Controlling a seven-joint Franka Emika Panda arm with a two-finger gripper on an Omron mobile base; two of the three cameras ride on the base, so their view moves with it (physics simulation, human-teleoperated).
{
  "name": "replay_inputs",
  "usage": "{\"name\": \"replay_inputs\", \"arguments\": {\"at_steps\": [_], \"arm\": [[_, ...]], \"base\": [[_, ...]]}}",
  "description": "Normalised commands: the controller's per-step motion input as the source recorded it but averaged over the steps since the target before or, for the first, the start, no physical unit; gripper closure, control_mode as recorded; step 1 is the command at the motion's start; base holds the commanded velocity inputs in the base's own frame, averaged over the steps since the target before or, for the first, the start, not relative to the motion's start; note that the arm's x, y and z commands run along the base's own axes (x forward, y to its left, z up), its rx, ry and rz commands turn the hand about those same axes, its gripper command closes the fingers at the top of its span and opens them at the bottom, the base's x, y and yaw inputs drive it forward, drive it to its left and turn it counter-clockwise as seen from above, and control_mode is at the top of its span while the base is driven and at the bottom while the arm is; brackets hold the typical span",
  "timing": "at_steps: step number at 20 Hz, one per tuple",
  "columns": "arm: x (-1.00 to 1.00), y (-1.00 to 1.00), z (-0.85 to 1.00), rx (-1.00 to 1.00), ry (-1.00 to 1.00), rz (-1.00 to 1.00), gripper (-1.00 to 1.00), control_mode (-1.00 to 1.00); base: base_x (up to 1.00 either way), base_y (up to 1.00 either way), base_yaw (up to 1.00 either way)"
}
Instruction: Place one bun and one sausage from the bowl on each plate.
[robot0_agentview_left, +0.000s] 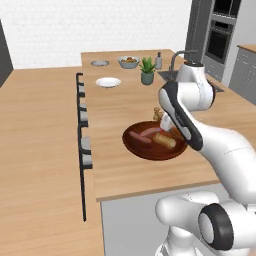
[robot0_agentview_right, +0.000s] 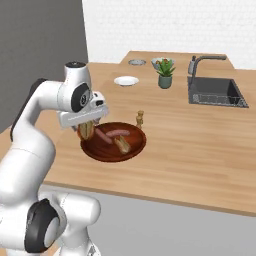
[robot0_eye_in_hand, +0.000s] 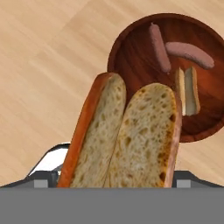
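Worktop (robot0_agentview_left: 125, 175) of pale wood under grey-walled kitchen; claw (robot0_eye_in_hand: 118, 186), spread wide, holds split bun (robot0_eye_in_hand: 127, 135) above bowl (robot0_eye_in_hand: 127, 48).

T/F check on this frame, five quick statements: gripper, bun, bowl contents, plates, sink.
1. The gripper holds a split bun between its jaws. True.
2. The dark reddish-brown bowl holds two sausages and one more bun. True: both sausages and the second bun lie in it in the hand view.
3. A sausage already lies on the white plate. False: that plate is bare.
4. The potted plant stands inside the sink. False: it stands on the counter, beside the sink.
5. The held bun rests on the counter. False: in the right base view it hangs above the bowl's left rim.
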Motion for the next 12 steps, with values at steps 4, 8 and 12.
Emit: {"name": "replay_inputs", "arguments": {"at_steps": [4, 8, 12], "arm": [[-0.7, -0.13, 0.02, 0.0, 0.0, -0.25, 1.0, 1.0], [0.0, 0.0, 0.0, 0.0, 0.0, 0.0, 1.0, 1.0], [0.0, 0.0, 0.0, 0.0, 0.0, 0.0, 1.0, 1.0]], "base": [[-0.2, 0.0, -0.08], [-0.85, 0.76, -0.32], [-0.44, 1.0, -0.42]]}}
